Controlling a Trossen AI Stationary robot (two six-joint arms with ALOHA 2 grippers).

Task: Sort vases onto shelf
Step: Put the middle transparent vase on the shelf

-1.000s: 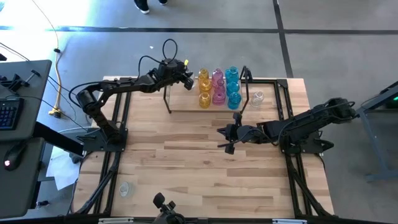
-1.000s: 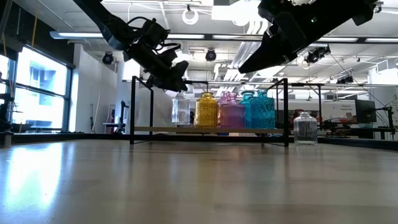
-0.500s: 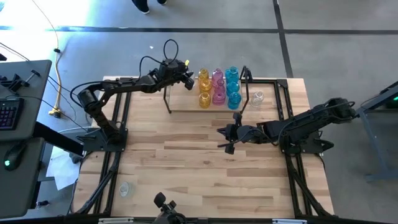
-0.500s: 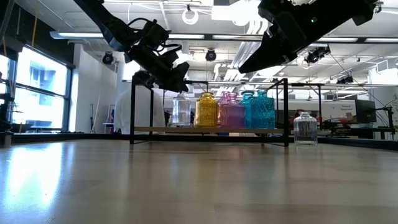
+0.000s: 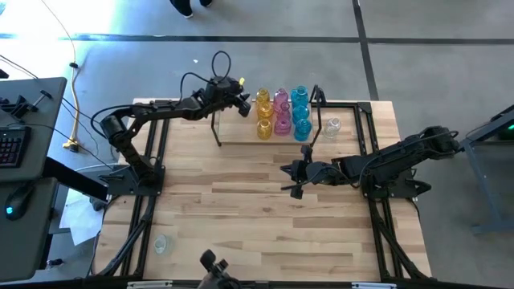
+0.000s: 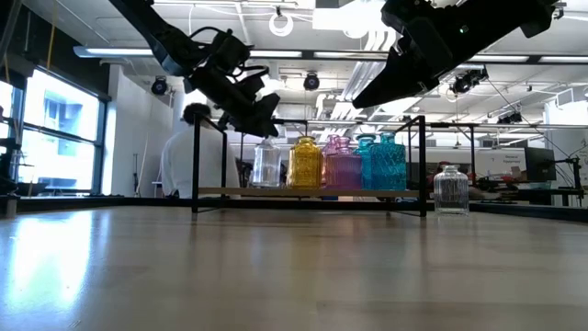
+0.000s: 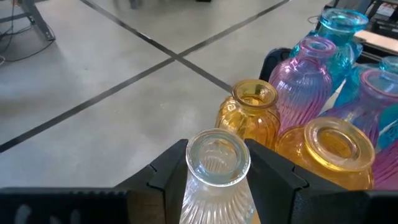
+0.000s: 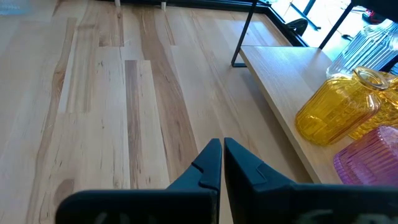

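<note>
Left claw (image 7: 217, 171) loosened, clear vase (image 7: 217, 171) upright, mouth up

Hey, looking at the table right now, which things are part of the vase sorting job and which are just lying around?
Part of the job:
- shelf
- yellow, pink and blue vases standing on it
- clear vase between the left gripper fingers
- clear vase on the table beside the shelf

Just lying about:
- keyboard on the side desk
- yellow cable on the floor
- person in the room behind

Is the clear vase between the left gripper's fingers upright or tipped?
Upright: the clear vase shows its round mouth facing up between the left gripper, beside the yellow vases.
</note>
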